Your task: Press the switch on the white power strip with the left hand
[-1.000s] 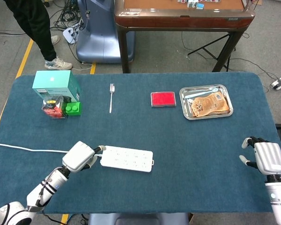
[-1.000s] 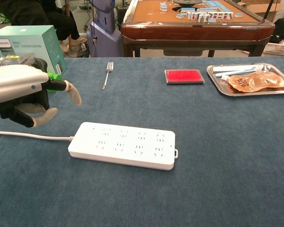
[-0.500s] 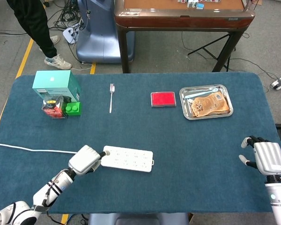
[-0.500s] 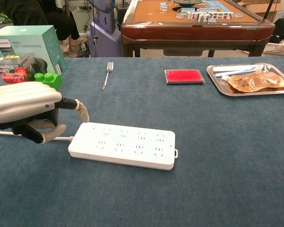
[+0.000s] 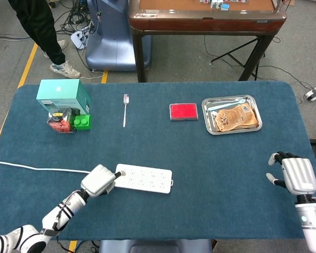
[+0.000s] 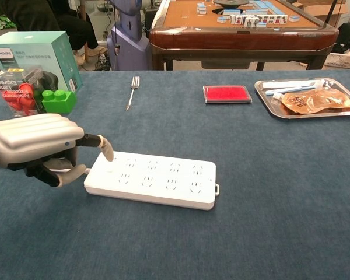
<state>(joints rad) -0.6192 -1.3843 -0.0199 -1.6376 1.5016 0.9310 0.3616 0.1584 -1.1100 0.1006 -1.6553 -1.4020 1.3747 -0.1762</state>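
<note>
The white power strip (image 5: 144, 178) (image 6: 151, 179) lies flat near the table's front edge, its cord running off to the left. My left hand (image 5: 99, 181) (image 6: 38, 147) sits at the strip's left end, most fingers curled in. One extended fingertip (image 6: 108, 154) hovers just above the strip's top surface at its left end. The switch itself is hidden under that finger. My right hand (image 5: 294, 175) hovers at the table's right edge, fingers loosely apart, holding nothing; the chest view does not show it.
A teal box (image 5: 62, 95), a green brick (image 5: 82, 122) and a red packaged item (image 5: 60, 120) stand at the back left. A fork (image 5: 125, 109), a red case (image 5: 183, 111) and a metal tray (image 5: 252, 99) with a pouch lie further back.
My left hand has moved right and down toward the strip's left end; its extended finger, higher before, is now just above the strip. The right hand has barely shifted.
</note>
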